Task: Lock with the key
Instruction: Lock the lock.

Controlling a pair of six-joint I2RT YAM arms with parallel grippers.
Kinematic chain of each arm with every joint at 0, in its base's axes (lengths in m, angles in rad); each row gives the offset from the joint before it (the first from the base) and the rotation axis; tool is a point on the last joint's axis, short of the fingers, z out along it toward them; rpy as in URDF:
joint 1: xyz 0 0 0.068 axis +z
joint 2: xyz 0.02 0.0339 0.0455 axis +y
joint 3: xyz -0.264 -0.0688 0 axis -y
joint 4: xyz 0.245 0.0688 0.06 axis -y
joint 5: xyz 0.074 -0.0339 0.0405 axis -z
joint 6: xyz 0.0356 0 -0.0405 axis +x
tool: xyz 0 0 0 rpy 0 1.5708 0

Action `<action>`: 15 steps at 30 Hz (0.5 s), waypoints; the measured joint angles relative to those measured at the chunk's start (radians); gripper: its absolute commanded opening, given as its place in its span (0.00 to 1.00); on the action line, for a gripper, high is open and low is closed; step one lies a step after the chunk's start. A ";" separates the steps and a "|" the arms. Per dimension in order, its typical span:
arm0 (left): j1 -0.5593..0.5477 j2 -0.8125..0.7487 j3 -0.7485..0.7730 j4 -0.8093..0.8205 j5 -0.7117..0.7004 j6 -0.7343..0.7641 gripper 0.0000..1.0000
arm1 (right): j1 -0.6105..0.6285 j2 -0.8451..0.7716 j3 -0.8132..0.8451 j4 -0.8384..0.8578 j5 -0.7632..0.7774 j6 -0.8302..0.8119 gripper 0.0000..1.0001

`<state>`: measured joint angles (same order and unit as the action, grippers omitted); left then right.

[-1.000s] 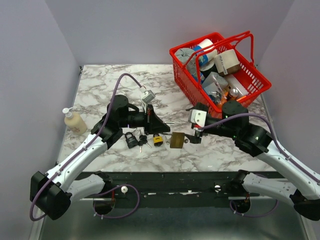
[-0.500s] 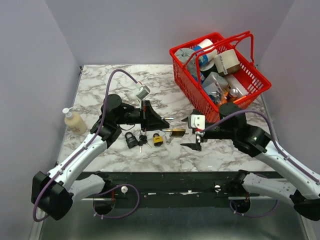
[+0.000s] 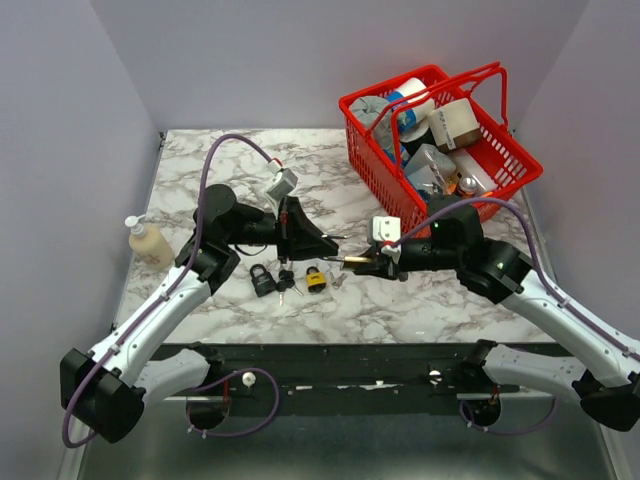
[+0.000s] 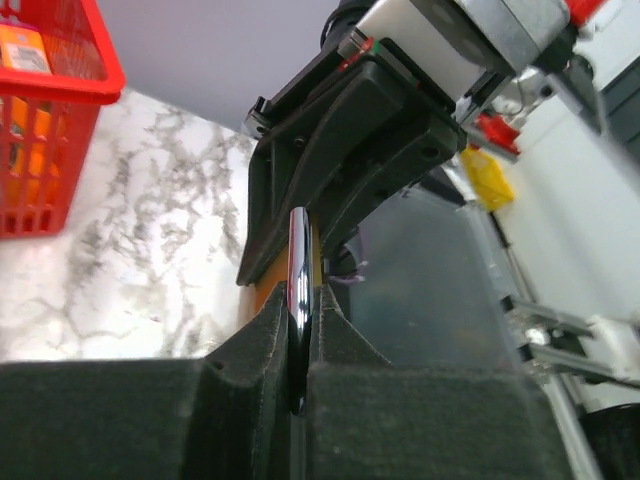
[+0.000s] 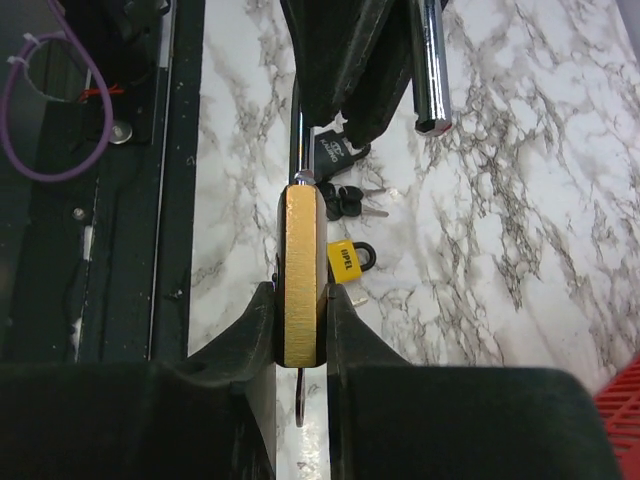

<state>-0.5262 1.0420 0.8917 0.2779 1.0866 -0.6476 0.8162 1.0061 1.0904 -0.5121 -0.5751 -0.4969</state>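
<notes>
- Above the white marble table [image 3: 200, 180], between the two arms, a brass rectangular padlock [image 5: 300, 275] is held off the surface.
- Right fingers [image 5: 250, 340] are clamped on its brass body.
- Left fingers [image 4: 250, 350] are pinched together on its chrome shackle [image 4: 298, 270].
- Beneath lie a small black padlock [image 3: 263, 280], black-headed keys [image 3: 287, 283] and a yellow padlock [image 3: 316, 279].

The right tool [image 5: 300, 305], open beside the brass padlock [image 5: 300, 250] a moment ago, has closed onto its body.

Both arms reach inward with elbows bent, grippers meeting tip to tip. The left gripper [image 3: 321, 240] pinches a thin chrome piece [image 4: 298, 285]; the right gripper [image 3: 376, 262] clamps the brass padlock [image 5: 301, 280].
</notes>
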 measured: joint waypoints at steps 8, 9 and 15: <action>-0.006 -0.065 0.105 -0.260 0.003 0.372 0.68 | -0.001 0.030 0.013 -0.046 0.022 0.018 0.01; -0.006 -0.075 0.132 -0.327 0.002 0.451 0.65 | -0.002 0.030 0.013 -0.056 0.027 0.017 0.01; -0.020 -0.084 0.219 -0.604 0.007 0.757 0.69 | -0.007 0.030 0.013 -0.076 0.064 -0.017 0.01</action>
<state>-0.5465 0.9585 1.1107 -0.3260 1.0939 0.1097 0.8093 1.0363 1.1030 -0.5884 -0.5114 -0.5137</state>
